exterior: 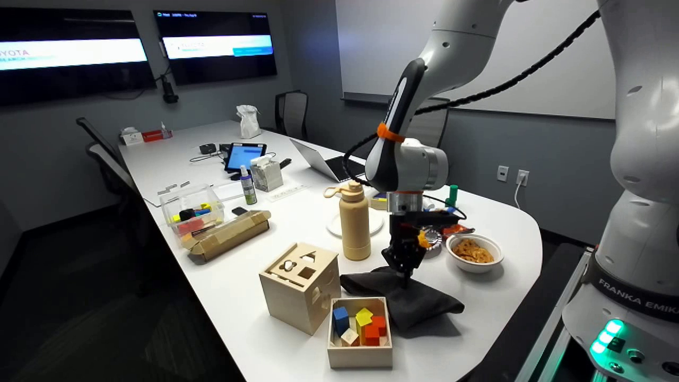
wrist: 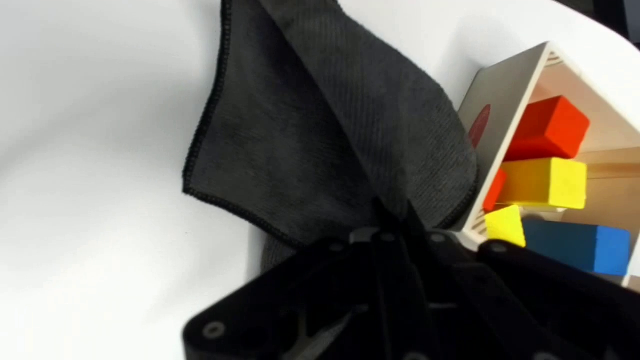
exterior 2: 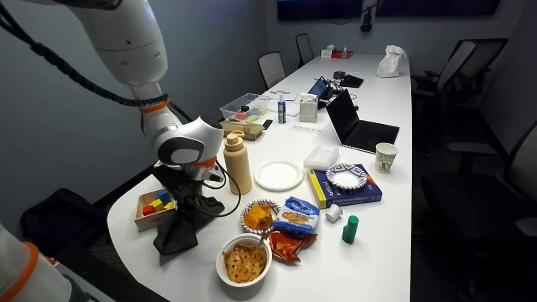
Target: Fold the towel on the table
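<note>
Wrist view: claw (wrist: pixel 394 212) pinching towel (wrist: pixel 290 145); box (wrist: pixel 500 92) nr R edge, room L.

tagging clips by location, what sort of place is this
Most likely an office meeting room: a long white table, office chairs along both its sides, and two large wall screens.

The white arm (exterior: pixel 464 48) wears orange bands (exterior: pixel 390 132), a ribbed black cable (exterior: pixel 525 76), "FRANKA EMIK" lettering (exterior: pixel 636 298) and black fingers (wrist: pixel 414 227).

Grey walls (exterior: pixel 313 58); whiteboard (exterior: pixel 525 42); two lit wall screens (exterior: pixel 216 48); dark floor (exterior: pixel 95 297); office chairs (exterior: pixel 295 112); white outlets (exterior: pixel 503 173).
</note>
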Action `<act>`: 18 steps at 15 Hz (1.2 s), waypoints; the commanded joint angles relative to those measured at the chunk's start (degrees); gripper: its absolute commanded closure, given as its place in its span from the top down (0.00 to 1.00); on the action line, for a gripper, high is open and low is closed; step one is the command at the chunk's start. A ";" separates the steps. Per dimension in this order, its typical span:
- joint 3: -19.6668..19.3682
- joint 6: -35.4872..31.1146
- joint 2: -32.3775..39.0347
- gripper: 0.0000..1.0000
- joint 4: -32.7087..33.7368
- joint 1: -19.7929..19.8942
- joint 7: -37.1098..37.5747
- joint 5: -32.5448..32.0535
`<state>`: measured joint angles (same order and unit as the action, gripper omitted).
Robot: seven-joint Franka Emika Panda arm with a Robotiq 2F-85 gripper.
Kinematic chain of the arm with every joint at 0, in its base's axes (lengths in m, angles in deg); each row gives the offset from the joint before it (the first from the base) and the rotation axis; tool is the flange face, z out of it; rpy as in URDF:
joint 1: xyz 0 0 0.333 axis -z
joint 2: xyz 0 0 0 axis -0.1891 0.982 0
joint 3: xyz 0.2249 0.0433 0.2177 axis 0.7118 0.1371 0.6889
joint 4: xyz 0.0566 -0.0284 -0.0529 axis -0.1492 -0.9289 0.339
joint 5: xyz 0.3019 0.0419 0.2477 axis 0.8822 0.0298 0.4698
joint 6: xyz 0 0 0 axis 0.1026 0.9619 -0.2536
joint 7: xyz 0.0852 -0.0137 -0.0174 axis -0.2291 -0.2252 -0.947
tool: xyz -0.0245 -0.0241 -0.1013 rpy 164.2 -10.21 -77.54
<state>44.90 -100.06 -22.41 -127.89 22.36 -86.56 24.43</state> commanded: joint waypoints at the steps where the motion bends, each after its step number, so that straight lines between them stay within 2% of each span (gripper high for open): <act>1: 0.58 1.37 -13.99 0.01 -8.74 -1.22 0.43 4.25; 2: 2.26 1.24 -16.78 0.01 -10.36 0.35 0.89 4.23; 4: 2.80 1.53 -22.39 0.01 -13.04 -0.11 1.69 5.12; 5: -0.90 2.29 -25.21 0.01 -14.05 -4.38 1.91 6.25; 7: -3.58 4.25 -30.80 0.01 -16.21 -6.85 5.31 4.86; 8: -5.40 7.03 -31.77 0.01 -14.58 -7.78 9.06 1.45; 11: -9.32 13.70 -36.90 0.01 -12.26 -9.50 15.68 -3.71; 13: -11.05 16.10 -42.60 0.01 -15.11 -9.99 19.85 -5.07; 15: -12.14 19.46 -42.55 0.01 -12.26 -9.26 25.02 -8.51; 18: -12.80 25.58 -44.73 0.01 -12.17 -8.89 30.73 -12.63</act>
<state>32.99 -80.45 -63.83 -140.07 13.64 -61.83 15.66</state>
